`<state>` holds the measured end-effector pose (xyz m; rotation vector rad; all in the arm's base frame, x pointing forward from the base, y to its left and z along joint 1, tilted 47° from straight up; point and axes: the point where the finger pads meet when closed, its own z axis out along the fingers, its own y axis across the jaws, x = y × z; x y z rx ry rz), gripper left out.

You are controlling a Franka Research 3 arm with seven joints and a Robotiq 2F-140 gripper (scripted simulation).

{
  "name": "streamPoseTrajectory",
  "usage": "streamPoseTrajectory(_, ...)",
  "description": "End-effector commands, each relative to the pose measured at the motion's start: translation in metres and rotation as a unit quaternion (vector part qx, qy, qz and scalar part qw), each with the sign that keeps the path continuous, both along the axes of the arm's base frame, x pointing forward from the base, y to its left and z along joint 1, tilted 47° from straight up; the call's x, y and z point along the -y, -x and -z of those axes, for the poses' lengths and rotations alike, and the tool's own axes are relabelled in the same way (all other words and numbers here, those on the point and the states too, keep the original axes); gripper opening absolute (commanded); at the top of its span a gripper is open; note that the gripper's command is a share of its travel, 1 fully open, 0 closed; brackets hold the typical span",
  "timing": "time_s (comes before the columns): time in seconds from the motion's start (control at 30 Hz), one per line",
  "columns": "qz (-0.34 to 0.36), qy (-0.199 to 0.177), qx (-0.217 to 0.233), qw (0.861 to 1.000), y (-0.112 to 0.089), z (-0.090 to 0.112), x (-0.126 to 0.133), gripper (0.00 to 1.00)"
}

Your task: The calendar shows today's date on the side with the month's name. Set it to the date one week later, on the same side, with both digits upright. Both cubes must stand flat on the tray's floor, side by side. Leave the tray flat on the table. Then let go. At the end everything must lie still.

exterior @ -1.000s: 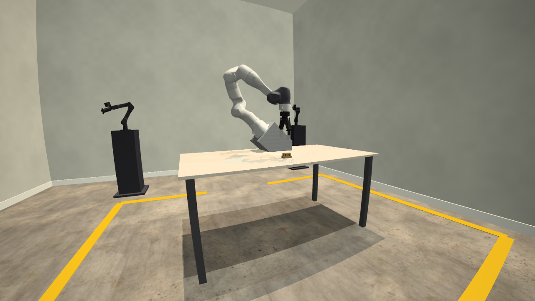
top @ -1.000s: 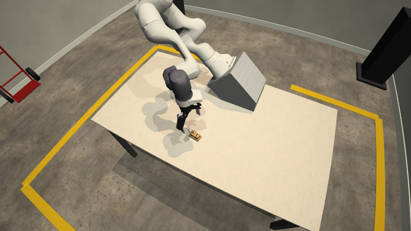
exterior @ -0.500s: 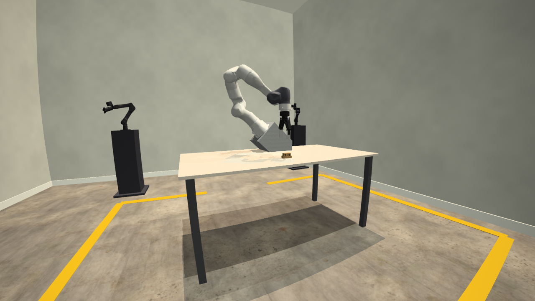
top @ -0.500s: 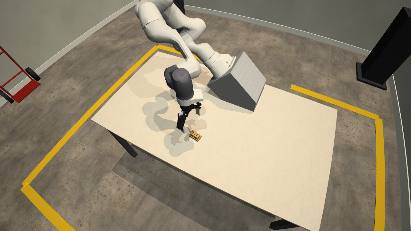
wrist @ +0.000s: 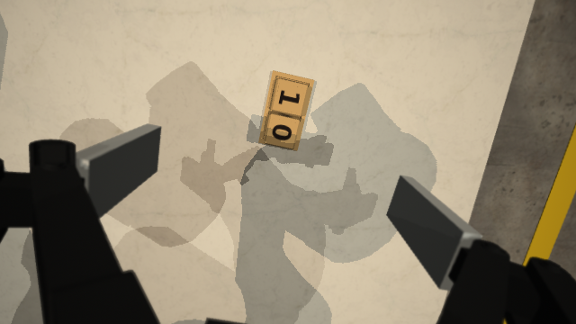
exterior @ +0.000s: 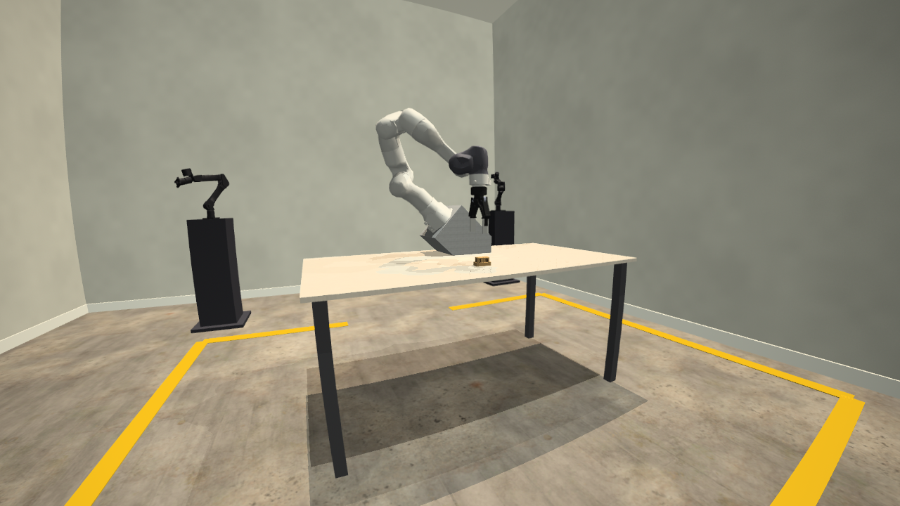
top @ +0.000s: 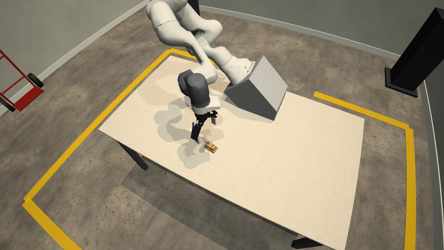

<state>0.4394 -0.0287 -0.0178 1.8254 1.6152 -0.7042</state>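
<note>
A small wooden calendar tray lies flat on the table well in from its front edge. It holds two wooden cubes side by side. In the wrist view the tray shows the cubes from above: the top face of one cube reads 1, the top face of the other cube reads 0. The side with the month's name is not visible. My gripper is wide open and empty, pointing down, high above the table and a little to one side of the tray. It also shows in the top view and the exterior view.
The arm's grey wedge base stands at the back of the table. The table's edge lies well to the right of the tray in the wrist view. Black pedestals stand on the floor away from the table.
</note>
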Motion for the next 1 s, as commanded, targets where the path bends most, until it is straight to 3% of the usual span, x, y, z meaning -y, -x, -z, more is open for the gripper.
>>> streamPoseTrajectory(0.0,0.001,-0.001,0.004,1.000,-0.001,0.000,0.000,1.00)
streamPoseTrajectory(0.27,0.001,-0.001,0.004,1.000,-0.001,0.000,0.000,1.00)
streamPoseTrajectory(0.53,0.001,-0.001,0.003,1.000,0.001,0.021,0.023,1.00)
streamPoseTrajectory(0.57,0.001,-0.001,0.003,1.000,0.001,0.021,0.023,0.28)
streamPoseTrajectory(0.97,0.001,-0.001,0.003,1.000,0.001,0.021,0.023,0.28)
